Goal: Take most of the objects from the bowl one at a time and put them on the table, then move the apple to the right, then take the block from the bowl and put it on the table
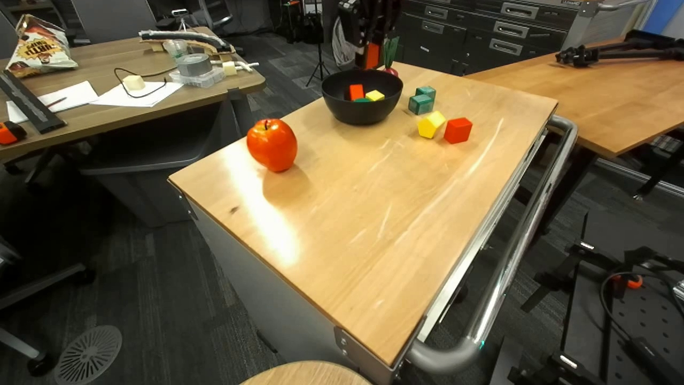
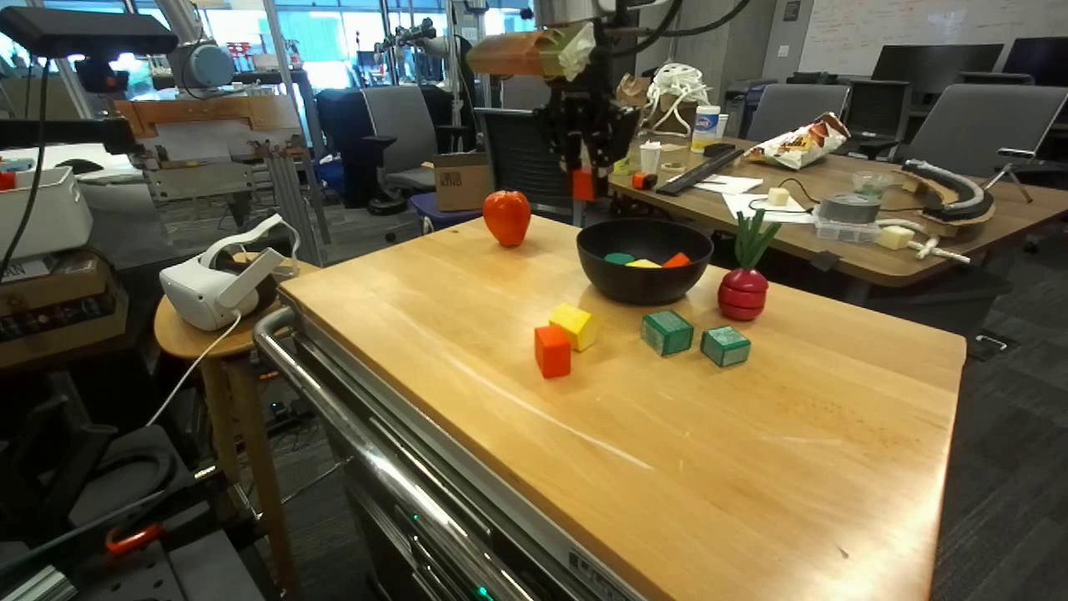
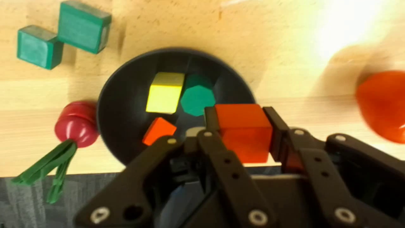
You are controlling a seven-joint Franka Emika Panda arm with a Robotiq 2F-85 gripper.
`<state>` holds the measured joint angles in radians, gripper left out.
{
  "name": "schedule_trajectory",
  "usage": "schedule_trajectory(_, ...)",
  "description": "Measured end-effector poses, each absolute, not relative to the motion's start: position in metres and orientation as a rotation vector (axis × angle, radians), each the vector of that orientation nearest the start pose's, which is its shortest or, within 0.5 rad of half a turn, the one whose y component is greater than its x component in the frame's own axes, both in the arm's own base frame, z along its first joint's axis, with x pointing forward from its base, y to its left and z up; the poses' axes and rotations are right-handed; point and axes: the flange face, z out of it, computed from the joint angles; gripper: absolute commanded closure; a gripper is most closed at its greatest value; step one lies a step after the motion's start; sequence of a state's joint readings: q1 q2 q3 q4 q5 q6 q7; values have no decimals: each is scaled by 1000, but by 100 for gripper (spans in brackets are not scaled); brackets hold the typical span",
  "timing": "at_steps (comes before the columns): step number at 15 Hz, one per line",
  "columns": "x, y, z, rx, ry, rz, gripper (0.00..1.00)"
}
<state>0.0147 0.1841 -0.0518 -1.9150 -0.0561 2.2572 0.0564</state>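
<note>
Within the gripper (image 3: 243,125): boxy red block (image 3: 246,137).

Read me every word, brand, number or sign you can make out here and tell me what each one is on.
"TURTLE CHIPS", on the snack bag.
"KIND", on the cardboard box; other lettering there is blurred.
Too small or blurred to read: the badge on the drawer cabinet, the nameplate on the table, the canister label, the wall sign, the writing on the whiteboard.

black bowl (image 1: 360,113): blocks (image 3: 163,98) inside | red apple (image 1: 272,145): upright on table (image 1: 363,208) | red block (image 3: 245,131): held aloft
</note>
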Motion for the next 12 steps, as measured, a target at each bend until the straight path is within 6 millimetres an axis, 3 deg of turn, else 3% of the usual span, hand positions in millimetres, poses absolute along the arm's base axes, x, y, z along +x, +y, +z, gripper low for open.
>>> schedule_trajectory(3,566,5,415,-3100,-21,-187,86)
schedule_trajectory(6,531,18,400,-3065,-53,-110,87)
schedule_trajectory(12,528,7,350,-3075,30,-128,86)
